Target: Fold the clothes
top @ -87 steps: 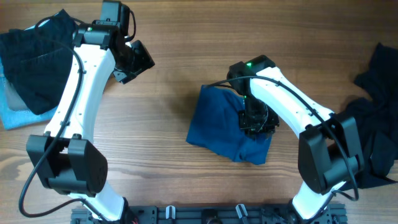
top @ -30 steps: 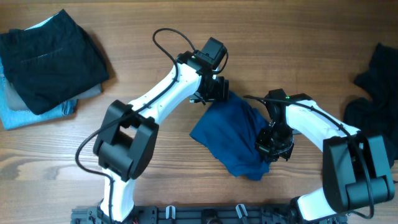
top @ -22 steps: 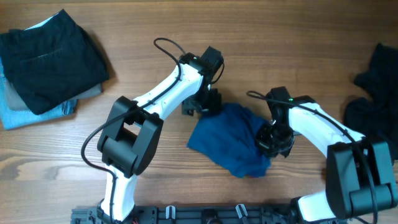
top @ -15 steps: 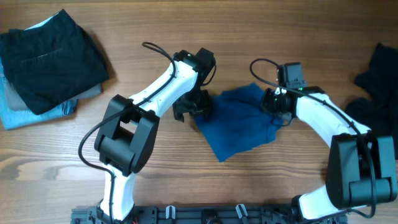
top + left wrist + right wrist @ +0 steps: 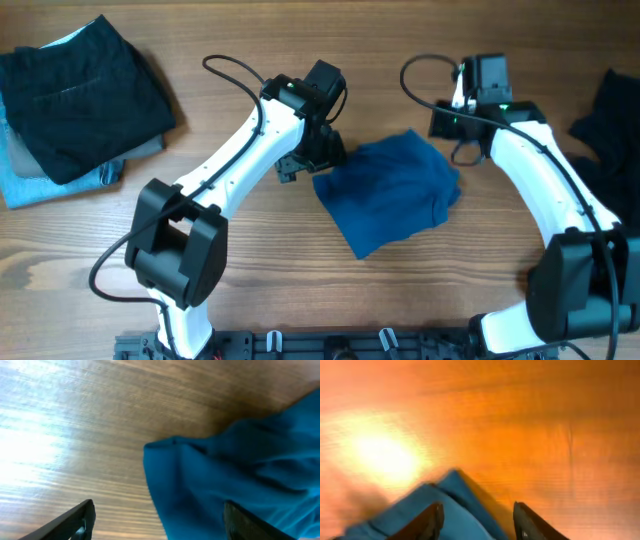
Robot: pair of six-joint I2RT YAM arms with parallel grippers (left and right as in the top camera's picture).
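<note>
Two end effectors, both empty. The left end effector [image 5: 159,510] has its fingers spread wide and hangs just over the left edge of the blue garment [image 5: 390,190]; contact cannot be told from the wrist view. The right end effector [image 5: 477,510] is also parted, sitting off the garment's far right corner with bare counter [image 5: 300,280] ahead of it and nothing between the fingers.

The garment lies mid-counter, a loose rumpled rough rectangle, partly doubled over, with edges uneven and a lump at the far right corner. A folded stack [image 5: 75,95] of dark clothes sits at the far left corner, and a dark heap [image 5: 610,140] waits unfolded along the right edge.

Handling judgement:
- It is thin, limp knit, light, with no stiffness, so it will sag and drape from whatever point is pinched.
- It is not fragile. It likely slides easily on the smooth wood, so dragging shifts the whole piece.
- Layers cling, so a pinch may take two plies instead of one.
- Best hold is at the corners or hem edges, one per arm, pinching low against the counter.
- The left corner seen in the left wrist view looks cleanest; the right side needs flattening first.
</note>
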